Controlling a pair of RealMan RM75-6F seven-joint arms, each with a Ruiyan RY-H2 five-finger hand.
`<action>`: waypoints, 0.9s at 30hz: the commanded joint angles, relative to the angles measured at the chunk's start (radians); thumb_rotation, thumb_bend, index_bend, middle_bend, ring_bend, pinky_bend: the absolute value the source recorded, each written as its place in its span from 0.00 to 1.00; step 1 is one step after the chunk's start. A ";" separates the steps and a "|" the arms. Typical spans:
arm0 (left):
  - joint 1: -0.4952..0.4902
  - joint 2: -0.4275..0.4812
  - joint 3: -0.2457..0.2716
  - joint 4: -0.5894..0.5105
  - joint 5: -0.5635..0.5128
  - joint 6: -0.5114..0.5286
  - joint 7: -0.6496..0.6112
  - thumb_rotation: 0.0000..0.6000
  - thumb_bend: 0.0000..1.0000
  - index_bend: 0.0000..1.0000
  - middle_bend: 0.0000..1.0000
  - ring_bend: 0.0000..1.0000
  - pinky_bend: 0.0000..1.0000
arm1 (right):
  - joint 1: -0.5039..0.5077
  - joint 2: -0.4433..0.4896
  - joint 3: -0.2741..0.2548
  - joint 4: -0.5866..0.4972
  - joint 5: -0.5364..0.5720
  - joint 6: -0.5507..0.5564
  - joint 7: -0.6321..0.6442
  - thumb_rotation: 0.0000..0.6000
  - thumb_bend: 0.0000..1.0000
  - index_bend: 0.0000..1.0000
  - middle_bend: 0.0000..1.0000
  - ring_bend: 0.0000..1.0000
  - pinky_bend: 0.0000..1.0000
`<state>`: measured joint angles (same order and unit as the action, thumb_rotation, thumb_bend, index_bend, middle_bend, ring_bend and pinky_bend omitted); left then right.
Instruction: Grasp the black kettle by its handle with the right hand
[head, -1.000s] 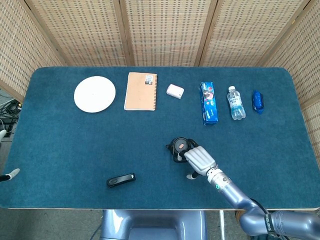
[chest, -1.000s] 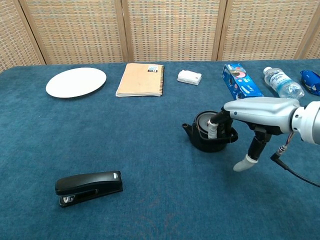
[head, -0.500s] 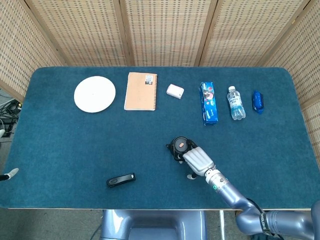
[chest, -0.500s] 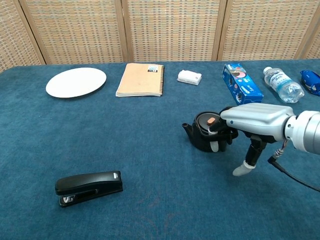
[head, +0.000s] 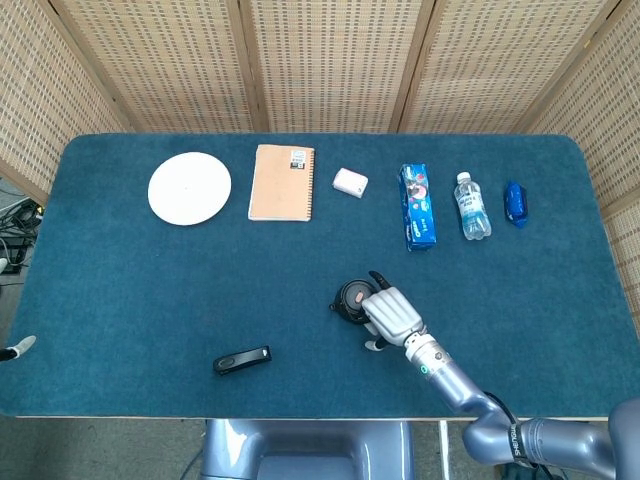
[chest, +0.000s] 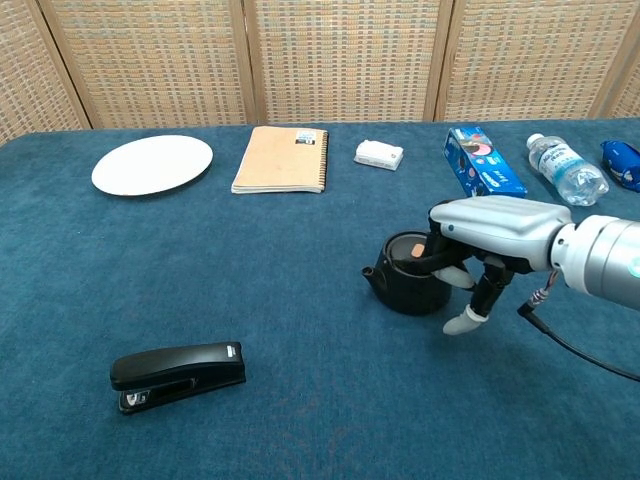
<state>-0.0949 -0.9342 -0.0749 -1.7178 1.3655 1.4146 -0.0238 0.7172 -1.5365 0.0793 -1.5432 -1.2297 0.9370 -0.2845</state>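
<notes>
The black kettle (head: 350, 298) (chest: 400, 290) stands on the blue table, spout to the left and an orange knob on its lid. My right hand (head: 390, 312) (chest: 490, 230) lies over the kettle's right side. Its fingers curl around the handle there, and the thumb points down beside the body. At the head view's left edge only a pale tip of my left hand (head: 8, 350) shows, off the table.
A black stapler (head: 241, 360) (chest: 178, 375) lies front left. Along the back stand a white plate (head: 189, 188), a tan notebook (head: 281, 182), a small white box (head: 350, 182), a blue carton (head: 417, 206), a water bottle (head: 472, 205) and a blue packet (head: 515, 202).
My right hand stayed at about the same height and closed its fingers around the handle. The kettle shifted slightly left and toward me.
</notes>
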 joint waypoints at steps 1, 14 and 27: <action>0.000 0.000 0.000 0.000 0.000 0.000 0.001 1.00 0.00 0.00 0.00 0.00 0.00 | -0.001 -0.011 0.016 0.016 -0.022 0.010 0.039 1.00 0.00 0.98 0.92 0.69 0.00; 0.000 0.000 0.000 0.001 0.000 0.000 -0.002 1.00 0.00 0.00 0.00 0.00 0.00 | 0.015 0.029 0.075 -0.010 -0.054 -0.019 0.212 0.99 0.00 1.00 1.00 0.88 0.00; 0.001 0.000 0.001 -0.002 0.004 0.002 0.000 1.00 0.00 0.00 0.00 0.00 0.00 | 0.011 0.057 0.107 -0.076 0.075 -0.007 0.103 0.97 0.00 1.00 1.00 0.93 0.00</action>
<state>-0.0936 -0.9337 -0.0743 -1.7196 1.3693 1.4166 -0.0235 0.7271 -1.4882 0.1804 -1.6039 -1.1798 0.9368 -0.1665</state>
